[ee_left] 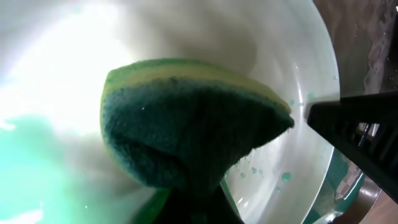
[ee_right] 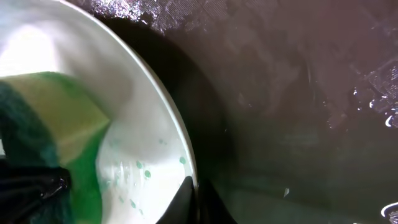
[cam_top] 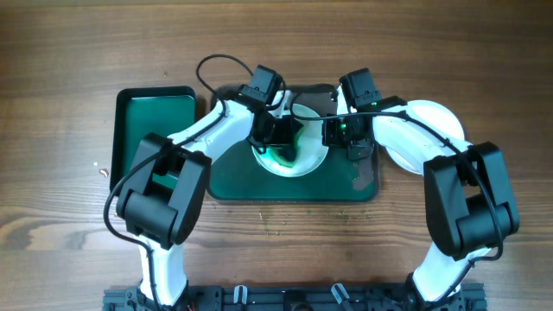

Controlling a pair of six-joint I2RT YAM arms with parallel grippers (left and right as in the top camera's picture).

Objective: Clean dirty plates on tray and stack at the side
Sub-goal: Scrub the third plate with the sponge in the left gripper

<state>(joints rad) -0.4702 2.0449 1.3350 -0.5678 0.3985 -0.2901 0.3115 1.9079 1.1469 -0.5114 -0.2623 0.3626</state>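
Wood-grain table point(cam_top: 69, 225) fills the overhead view, with the dark tray point(cam_top: 233, 181) at its middle and a smaller bright green tray point(cam_top: 155, 112) just beside it at 9 o'clock. One white plate point(cam_top: 313, 157) lies in the dark tray, toward 12 o'clock from the tray's centre, with a green smear point(cam_top: 281, 161) spread over its 7 o'clock part.

The left gripper point(cam_top: 281, 138) is clamped on a sponge point(ee_left: 186, 118) (dark green scouring face on top, yellow foam below), pressing it down onto the plate's inner surface. Small green droplets point(ee_right: 140, 167) dot the white around it.

The right gripper point(ee_right: 193, 200) reaches in from 3 o'clock, its jaws pinched together on the plate's rim, one finger above and one below the edge. Wet patches glint on the dark tray's floor past the rim.

More white plates point(cam_top: 429, 117) lie off the tray on the table at 3 o'clock, partly under the right arm; how many I cannot tell.
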